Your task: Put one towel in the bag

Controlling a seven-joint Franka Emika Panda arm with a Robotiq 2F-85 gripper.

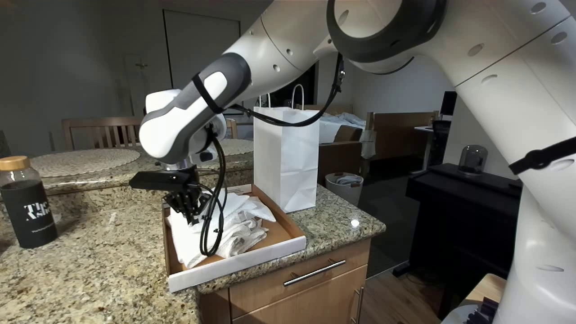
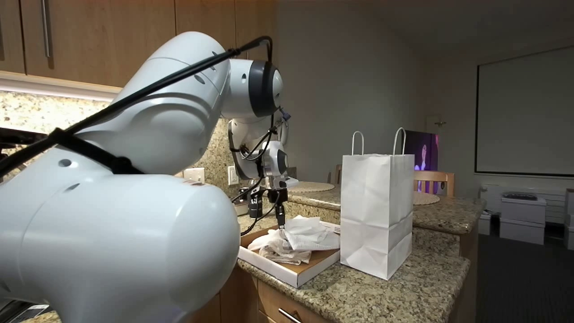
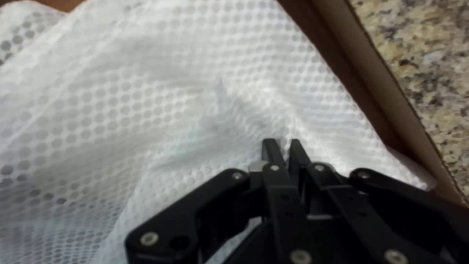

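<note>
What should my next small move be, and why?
Probably a short, slow test lift: in the wrist view the gripper has its jaws nearly together, with the towel creased close to them, but whether a fold is pinched can't be told. Better to check that before heading for the bag, which stands upright beside the tray.

Granite counter point(image 1: 112, 270) seated on light-wood base cabinets point(image 1: 310, 303) with metal bar handles point(image 1: 315, 272); raised granite ledge point(image 2: 448, 216) at rear. Wooden chair point(image 1: 99, 121) located behind ledge. Backsplash point(image 2: 45, 106) below wall cabinets point(image 2: 112, 40): brightly lit. Grey walls point(image 2: 341, 85): dim. Wood-plank flooring point(image 1: 396, 301) adjoins dark carpet point(image 2: 524, 282); white boxes point(image 2: 522, 231) stacked at far side
</note>
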